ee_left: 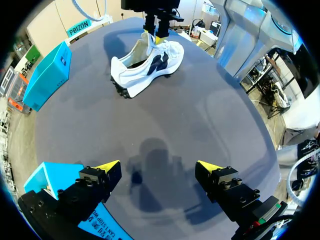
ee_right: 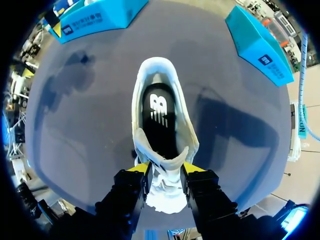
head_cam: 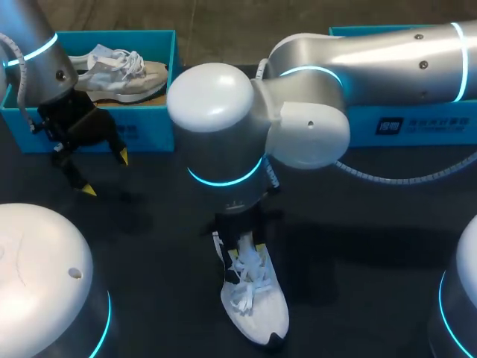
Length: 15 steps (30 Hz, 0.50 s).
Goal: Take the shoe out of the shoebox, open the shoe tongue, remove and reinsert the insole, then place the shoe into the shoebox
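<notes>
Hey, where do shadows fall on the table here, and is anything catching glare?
Head view: the right arm shines bright on its white joint; a faint shadow lies beside the white shoe. Left wrist view: the shadow of the left hand lies on the table ahead of its open fingers. Right wrist view: a broad shadow darkens the table beside the shoe in the right hand.

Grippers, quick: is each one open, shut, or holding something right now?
Left gripper: open, holding nothing.
Right gripper: shut on the tongue of the white sneaker.
</notes>
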### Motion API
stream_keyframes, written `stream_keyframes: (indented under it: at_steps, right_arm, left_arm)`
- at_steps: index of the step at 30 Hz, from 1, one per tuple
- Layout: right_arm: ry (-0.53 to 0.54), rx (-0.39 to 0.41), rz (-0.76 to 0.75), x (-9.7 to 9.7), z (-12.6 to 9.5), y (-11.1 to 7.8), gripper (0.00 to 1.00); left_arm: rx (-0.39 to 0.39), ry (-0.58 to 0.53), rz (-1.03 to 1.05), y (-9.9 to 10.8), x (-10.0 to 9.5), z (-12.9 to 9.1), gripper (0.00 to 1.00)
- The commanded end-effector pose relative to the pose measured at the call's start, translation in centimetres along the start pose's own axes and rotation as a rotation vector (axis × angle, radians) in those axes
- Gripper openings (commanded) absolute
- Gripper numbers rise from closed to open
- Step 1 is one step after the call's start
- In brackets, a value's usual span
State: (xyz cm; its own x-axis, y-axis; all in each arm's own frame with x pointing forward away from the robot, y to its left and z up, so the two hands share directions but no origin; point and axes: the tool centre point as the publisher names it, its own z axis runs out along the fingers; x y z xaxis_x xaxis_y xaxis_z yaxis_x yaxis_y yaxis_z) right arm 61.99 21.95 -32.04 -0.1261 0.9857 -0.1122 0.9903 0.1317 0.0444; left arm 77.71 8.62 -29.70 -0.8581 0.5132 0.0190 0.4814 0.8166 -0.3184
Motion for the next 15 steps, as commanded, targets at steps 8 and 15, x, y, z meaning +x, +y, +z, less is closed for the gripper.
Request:
stream_keyframes:
  at_steps: [8, 15]
  right_arm:
    - [-0.049, -0.03, 0.218, 0.0, -1.9, -2.6, 0.35]
    - [-0.008, -0.003, 0.214, 0.2, 0.3, -1.4, 0.29]
  left_arm:
    - [-0.001, -0.002, 0.001, 0.0, 0.1, 0.0, 1.0]
    - [-0.001, -0.002, 0.001, 0.0, 0.1, 0.0, 1.0]
